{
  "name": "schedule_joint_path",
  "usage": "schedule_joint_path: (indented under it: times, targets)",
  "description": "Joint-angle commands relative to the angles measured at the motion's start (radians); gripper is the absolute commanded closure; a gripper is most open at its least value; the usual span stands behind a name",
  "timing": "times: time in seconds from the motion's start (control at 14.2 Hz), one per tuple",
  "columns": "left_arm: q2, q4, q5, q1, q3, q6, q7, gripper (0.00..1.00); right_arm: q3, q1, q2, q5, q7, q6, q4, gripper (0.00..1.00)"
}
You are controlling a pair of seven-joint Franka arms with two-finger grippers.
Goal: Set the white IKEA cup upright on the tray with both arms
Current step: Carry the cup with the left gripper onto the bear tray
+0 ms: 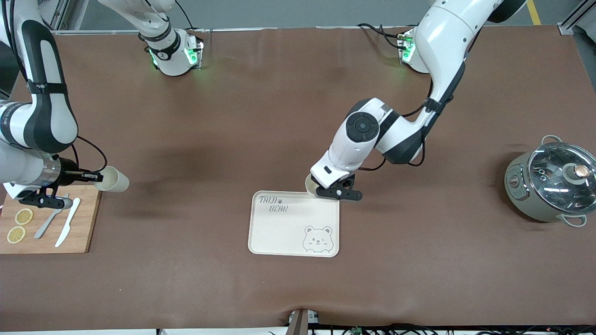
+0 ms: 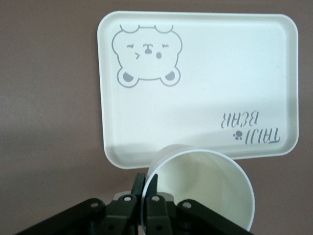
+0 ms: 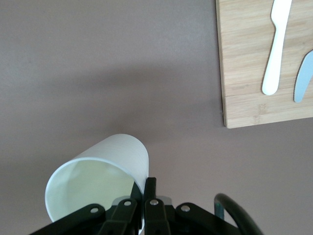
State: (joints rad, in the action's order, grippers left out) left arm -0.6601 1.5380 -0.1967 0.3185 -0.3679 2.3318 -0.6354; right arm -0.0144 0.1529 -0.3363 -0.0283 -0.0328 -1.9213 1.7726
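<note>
A: Where is the tray found?

B: The cream tray (image 1: 294, 224) is laid flat on the brown counter (image 1: 298, 288), near the middle, with a bear face and "TAIJI BEAR" printed on it.

A: And the left gripper?

B: The left gripper (image 1: 336, 190) is held over the tray's corner nearest the left arm's base. Its fingers are clamped on the rim of a white cup (image 2: 200, 188), which is seen with its mouth open toward the wrist camera, over the tray's edge.

A: What is seen at the right arm's end?

B: The right gripper (image 1: 95, 177) is closed on the rim of a second white cup (image 1: 113, 179), tipped on its side in the air just beside the wooden cutting board (image 1: 84, 223). On that board, two lemon slices (image 1: 19, 225), a white knife (image 1: 68, 228) and a grey utensil (image 1: 50, 220) are laid.

A: Anything else?

B: A lidded pot (image 1: 554, 184) is set toward the left arm's end.
</note>
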Motion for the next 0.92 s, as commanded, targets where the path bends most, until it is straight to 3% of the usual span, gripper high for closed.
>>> schedule_joint_path:
  times: [0.0,0.49,0.85]
  targets:
    - [-0.045,-0.087,-0.026,0.017,0.021,-0.025,-0.012,1.00,0.008,-0.012,0.003,-0.010,0.008,0.079,-0.062,1.00]
    - [-0.148,-0.157,-0.039,0.063,0.105,-0.009,0.017,1.00,0.008,-0.128,-0.001,-0.022,0.252,0.110,-0.094,1.00]
    - [-0.167,-0.156,-0.039,0.063,0.109,0.018,0.020,1.00,0.008,-0.225,-0.012,-0.038,0.476,0.107,-0.131,1.00]
